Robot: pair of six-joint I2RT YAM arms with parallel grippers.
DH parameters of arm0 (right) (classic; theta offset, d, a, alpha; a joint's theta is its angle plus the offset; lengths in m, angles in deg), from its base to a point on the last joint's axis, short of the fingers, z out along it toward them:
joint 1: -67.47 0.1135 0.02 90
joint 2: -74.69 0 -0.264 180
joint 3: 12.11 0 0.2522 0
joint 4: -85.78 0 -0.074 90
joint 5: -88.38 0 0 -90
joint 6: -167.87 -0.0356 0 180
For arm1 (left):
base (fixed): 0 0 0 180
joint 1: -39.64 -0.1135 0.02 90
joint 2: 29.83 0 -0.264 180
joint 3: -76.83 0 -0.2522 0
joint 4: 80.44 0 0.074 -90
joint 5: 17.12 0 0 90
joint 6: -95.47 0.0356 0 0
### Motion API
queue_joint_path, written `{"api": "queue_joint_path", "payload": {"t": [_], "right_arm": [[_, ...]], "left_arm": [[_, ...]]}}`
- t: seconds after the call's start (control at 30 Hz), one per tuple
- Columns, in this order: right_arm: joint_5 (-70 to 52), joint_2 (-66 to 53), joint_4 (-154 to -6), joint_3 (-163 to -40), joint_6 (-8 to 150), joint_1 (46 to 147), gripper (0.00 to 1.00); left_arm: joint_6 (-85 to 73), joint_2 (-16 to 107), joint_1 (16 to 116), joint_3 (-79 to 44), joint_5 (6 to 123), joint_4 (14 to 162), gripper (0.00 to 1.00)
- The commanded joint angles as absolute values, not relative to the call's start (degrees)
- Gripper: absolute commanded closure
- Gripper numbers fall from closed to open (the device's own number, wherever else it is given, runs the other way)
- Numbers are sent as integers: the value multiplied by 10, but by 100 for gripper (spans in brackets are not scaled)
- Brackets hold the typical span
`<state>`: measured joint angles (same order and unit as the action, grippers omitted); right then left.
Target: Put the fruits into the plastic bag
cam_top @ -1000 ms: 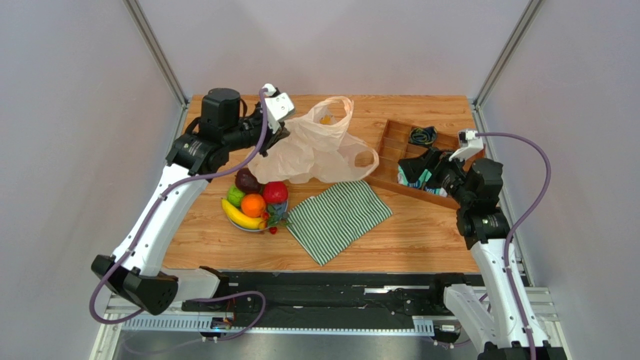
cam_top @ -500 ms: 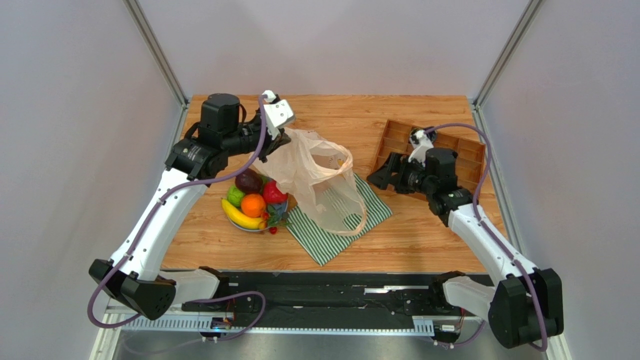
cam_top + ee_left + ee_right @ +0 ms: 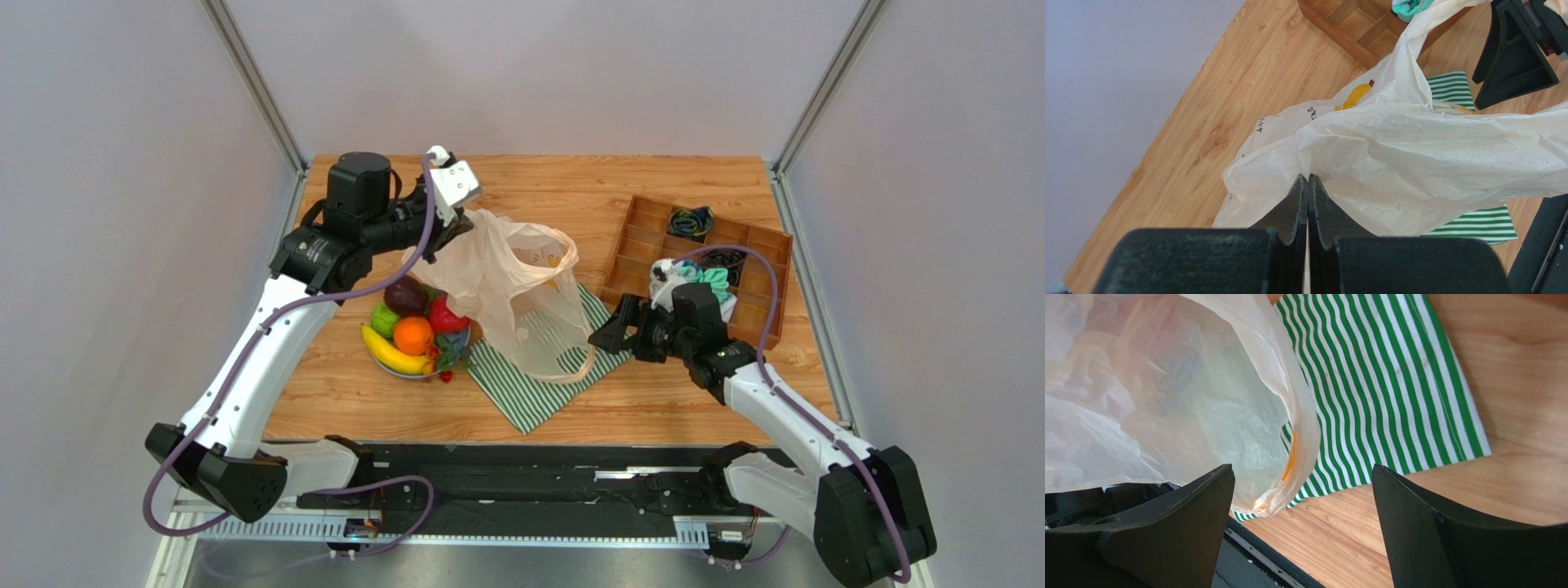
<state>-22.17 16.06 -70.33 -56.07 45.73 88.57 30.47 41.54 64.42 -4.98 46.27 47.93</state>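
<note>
The translucent plastic bag (image 3: 521, 294) hangs lifted over the green-striped cloth, its mouth facing right. My left gripper (image 3: 464, 221) is shut on the bag's upper left edge (image 3: 1308, 156) and holds it up. The fruits sit on a plate (image 3: 415, 368) at the left: banana (image 3: 390, 352), orange (image 3: 413, 335), green apple (image 3: 385, 320), red apple (image 3: 447, 317), dark fruit (image 3: 405, 295) and small red berries (image 3: 444, 373). My right gripper (image 3: 610, 335) is open and empty, just right of the bag's hanging lower handle (image 3: 1287, 478), low over the table.
The green-striped cloth (image 3: 528, 386) lies under the bag at the table's front middle. A wooden compartment tray (image 3: 638, 239) with rolled socks and cords stands at the back right, behind my right arm. The table's front edge is close below the right gripper.
My right arm moved forward and left from the wooden tray down towards the bag's lower handle. The bag was lifted and swung over the cloth earlier; the left gripper has held still since.
</note>
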Motion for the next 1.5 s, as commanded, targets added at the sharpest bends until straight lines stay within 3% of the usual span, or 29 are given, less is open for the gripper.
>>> {"api": "queue_joint_path", "payload": {"t": [0.0,0.1,0.47,0.57,0.6,0.63,0.67,0.77,0.8,0.83,0.93,1.07,1.17,1.2,1.27,1.47], "right_arm": [[-218,152,-760,-538,407,896,14],[-228,124,-776,-548,405,901,16],[-274,26,-833,-579,363,931,39],[-299,8,-857,-587,336,937,59],[-299,12,-860,-591,330,937,83],[-294,18,-855,-594,326,937,95],[-270,25,-844,-611,325,937,100],[-176,58,-750,-682,356,937,100],[-147,62,-699,-707,378,937,100],[-118,68,-677,-728,388,937,100],[-30,72,-611,-800,415,937,100],[57,71,-568,-853,415,937,100],[80,72,-565,-863,401,939,100],[84,70,-566,-864,397,941,100],[87,69,-573,-865,391,947,100],[86,51,-580,-873,382,963,100]], "left_arm": [[305,409,645,-51,455,503,100],[305,409,645,-53,454,505,100],[292,419,645,-59,468,522,100],[286,422,645,-64,481,534,100],[278,424,645,-66,490,540,100],[272,428,645,-65,519,544,100],[266,429,645,-64,541,548,100],[233,431,645,-55,629,561,58],[214,430,645,-49,651,568,31],[203,429,645,-45,701,571,24],[158,422,643,-18,809,560,15],[85,387,607,0,816,546,11],[68,337,599,-32,726,568,11],[68,315,599,-47,624,579,11],[57,299,603,-88,552,601,11],[53,334,608,-121,543,512,14]]}}
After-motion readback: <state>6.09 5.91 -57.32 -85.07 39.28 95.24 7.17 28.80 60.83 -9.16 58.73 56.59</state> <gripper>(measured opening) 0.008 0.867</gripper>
